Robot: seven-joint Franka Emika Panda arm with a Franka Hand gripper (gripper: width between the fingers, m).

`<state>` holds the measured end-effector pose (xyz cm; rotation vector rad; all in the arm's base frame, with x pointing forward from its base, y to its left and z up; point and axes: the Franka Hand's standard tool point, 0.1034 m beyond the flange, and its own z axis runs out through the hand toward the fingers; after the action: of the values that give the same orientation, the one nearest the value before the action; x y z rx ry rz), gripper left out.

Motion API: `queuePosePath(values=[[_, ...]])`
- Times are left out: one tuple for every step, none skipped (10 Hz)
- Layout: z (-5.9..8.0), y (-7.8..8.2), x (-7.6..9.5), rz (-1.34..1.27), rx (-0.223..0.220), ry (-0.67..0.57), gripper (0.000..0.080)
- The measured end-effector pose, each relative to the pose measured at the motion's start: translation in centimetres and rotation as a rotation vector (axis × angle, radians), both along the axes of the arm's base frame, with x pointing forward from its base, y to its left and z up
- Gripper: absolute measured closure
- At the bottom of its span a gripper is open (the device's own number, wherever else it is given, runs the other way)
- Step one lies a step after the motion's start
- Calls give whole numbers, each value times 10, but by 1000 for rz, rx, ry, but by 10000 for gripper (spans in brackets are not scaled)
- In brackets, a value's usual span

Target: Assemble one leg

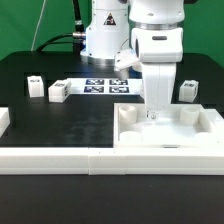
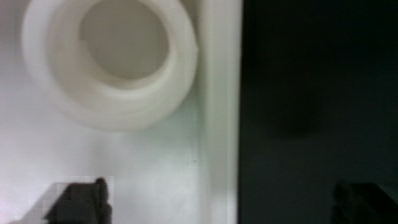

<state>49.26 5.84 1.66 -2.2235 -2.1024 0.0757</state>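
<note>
Four small white legs with tags stand on the black table in the exterior view: two at the left, one at the right and one mostly hidden behind the gripper. My gripper is lowered over the large white tray, just in front of the hidden leg. In the wrist view the gripper is open and empty, its dark fingertips wide apart. They straddle the tray's edge, with a round socket in the white surface and black table beside it. No leg shows in the wrist view.
The marker board lies at the back centre in front of the robot base. A low white rail runs along the front. Another white part sits at the exterior view's left edge.
</note>
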Motion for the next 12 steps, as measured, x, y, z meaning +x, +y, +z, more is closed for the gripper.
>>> queuePosePath(values=[[0,0,0,0,0,0,158],[0,0,0,0,0,0,158],[0,0,0,0,0,0,151],[0,0,0,0,0,1,151],[0,0,0,-1,0,0,150],[9,-1,-5,-31,-8,-4,150],[25,-2,-16,-73,-22,-13,150],[39,1,-28,-132,-36,-23,150],[49,7,-36,-177,-46,-35,150],[53,8,-39,-200,-47,-44,150],[51,6,-40,-199,-47,-40,150],[51,7,-40,-259,-49,-37,150]])
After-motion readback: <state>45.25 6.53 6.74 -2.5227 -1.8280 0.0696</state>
